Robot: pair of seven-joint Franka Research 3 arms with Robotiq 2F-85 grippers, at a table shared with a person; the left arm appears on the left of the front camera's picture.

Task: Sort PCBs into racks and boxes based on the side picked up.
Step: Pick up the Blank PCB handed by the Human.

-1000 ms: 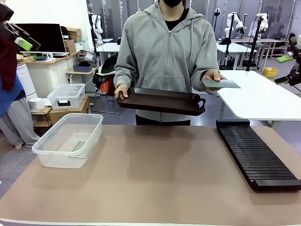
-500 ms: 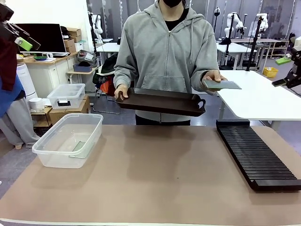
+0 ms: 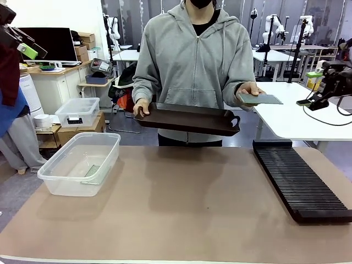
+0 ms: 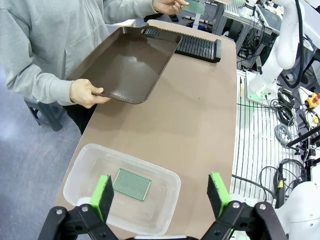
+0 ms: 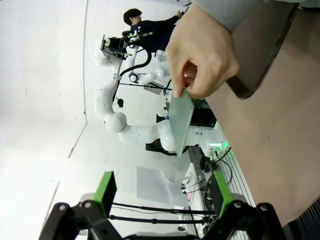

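R gripper (image 3: 308,89) has come in from the far right since a moment ago and is now closer to the person's outstretched hand (image 3: 250,88). Tray (image 3: 187,118), clear tub (image 3: 66,186) and rack (image 3: 300,181) are as they were.

Offered PCB (image 3: 259,99): held flat at one end by that hand, free end toward R gripper. Near it, w/ a gap, not touching. From R wrist cam the board (image 5: 181,120) hangs edge-on from the fingers, ahead of and roughly betw. the two green pads. R jaws apart, nothing in them.

L gripper (image 4: 161,194): jaws spread wide, empty, hovering above the clear tub. Second PCB (image 4: 131,184) lies flat on tub floor, clear of the gripper. In L wrist cam it sits nearer the left-hand pad.

Person's other hand (image 3: 141,106) grips the dark brown tray by its edge, roughly level, over far side of table.

Counts:
- PCBs: 2 (1 in hand, 1 in tub).
- Rack: 1, black, slotted, flat on table at robot's right.
- Clear tub: 1, on table at robot's left.
- Tray: 1.
- Smaller lidded tub (image 3: 77,111): 1, off-table, behind.
- Grippers: 2.
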